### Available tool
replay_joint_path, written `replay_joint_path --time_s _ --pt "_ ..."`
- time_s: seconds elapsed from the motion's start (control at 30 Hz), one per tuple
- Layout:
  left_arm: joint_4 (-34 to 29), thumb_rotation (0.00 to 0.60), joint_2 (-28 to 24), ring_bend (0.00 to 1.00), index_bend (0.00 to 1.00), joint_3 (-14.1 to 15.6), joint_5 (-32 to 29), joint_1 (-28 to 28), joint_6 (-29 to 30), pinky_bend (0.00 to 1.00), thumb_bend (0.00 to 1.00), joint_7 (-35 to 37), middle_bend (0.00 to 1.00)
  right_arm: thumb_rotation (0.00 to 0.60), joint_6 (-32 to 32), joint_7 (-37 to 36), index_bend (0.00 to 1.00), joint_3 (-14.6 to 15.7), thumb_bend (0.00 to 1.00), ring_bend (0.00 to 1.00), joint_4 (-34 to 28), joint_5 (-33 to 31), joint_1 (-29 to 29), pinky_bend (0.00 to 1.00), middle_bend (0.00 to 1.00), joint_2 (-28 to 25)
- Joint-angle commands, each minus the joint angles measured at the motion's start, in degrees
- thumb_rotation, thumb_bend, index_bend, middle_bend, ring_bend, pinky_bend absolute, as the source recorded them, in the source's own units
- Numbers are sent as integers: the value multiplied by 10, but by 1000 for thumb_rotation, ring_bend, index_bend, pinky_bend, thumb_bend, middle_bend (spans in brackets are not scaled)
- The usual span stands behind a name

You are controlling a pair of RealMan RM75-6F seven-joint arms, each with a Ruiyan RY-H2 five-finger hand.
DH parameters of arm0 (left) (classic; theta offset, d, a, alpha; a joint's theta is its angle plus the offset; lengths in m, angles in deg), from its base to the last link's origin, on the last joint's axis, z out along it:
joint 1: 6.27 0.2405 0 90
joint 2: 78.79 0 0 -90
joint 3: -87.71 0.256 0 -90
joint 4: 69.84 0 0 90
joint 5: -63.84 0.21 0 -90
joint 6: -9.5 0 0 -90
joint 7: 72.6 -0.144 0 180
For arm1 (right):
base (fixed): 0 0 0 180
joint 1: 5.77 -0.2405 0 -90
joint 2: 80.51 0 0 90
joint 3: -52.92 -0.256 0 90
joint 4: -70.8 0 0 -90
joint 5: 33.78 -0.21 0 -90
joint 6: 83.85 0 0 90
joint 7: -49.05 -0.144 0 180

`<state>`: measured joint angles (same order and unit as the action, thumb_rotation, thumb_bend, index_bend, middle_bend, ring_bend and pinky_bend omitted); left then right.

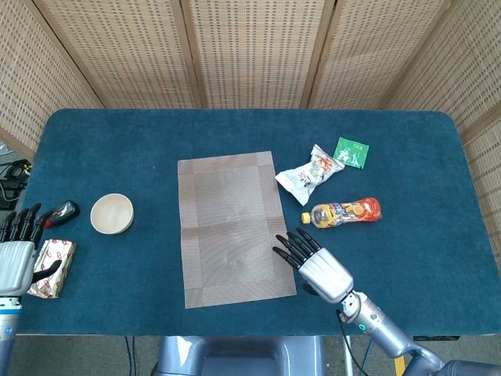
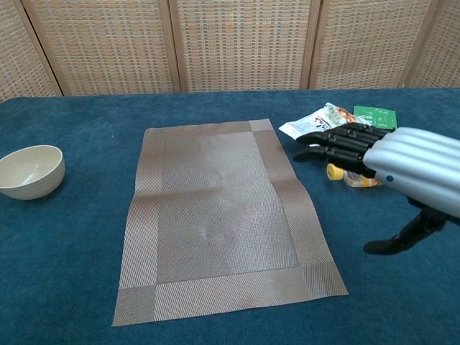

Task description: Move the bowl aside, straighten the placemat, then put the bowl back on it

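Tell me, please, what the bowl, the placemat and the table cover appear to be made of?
Bowl: smooth, matte cream, probably plastic or wheat-straw composite, though ceramic is possible. Placemat: woven, likely vinyl or similar fibre, with ribbed taupe weave, banded border and soft creases. Table cover: dark blue fabric, seemingly felt or short-pile carpet, given its fuzzy, non-reflective surface.

Silver robot hand, black fingers

Behind the silver right hand in chest view, mostly hidden: clear plastic orange-drink bottle. Cut by frame edge in head view: silver left hand.
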<state>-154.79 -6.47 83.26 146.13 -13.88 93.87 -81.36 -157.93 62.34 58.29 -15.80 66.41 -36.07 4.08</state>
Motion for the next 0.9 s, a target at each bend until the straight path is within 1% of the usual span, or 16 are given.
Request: replay_joint_path --time_s 0.03,0.13,0.23,0.53,0.9 --pt "5 600 3 0 95 0 -3 -2 -4 0 162 1 0 600 7 -6 112 12 10 0 13 9 7 0 0 28" --pt "8 600 4 0 95 -1 -3 -2 -3 0 162 3 0 600 16 -6 112 15 10 0 26 11 10 0 0 50" --pt "8 600 4 0 95 -2 -3 -1 -3 0 162 6 0 600 25 -7 112 13 10 0 34 8 10 0 0 62" --pt "20 600 10 0 96 -5 -14 -6 -15 0 162 8 0 600 38 -20 112 6 10 0 55 -14 20 0 0 84" --pt "19 600 11 0 96 -5 -11 -5 -10 0 161 7 0 600 54 -16 112 -3 10 0 73 -29 25 0 0 106"
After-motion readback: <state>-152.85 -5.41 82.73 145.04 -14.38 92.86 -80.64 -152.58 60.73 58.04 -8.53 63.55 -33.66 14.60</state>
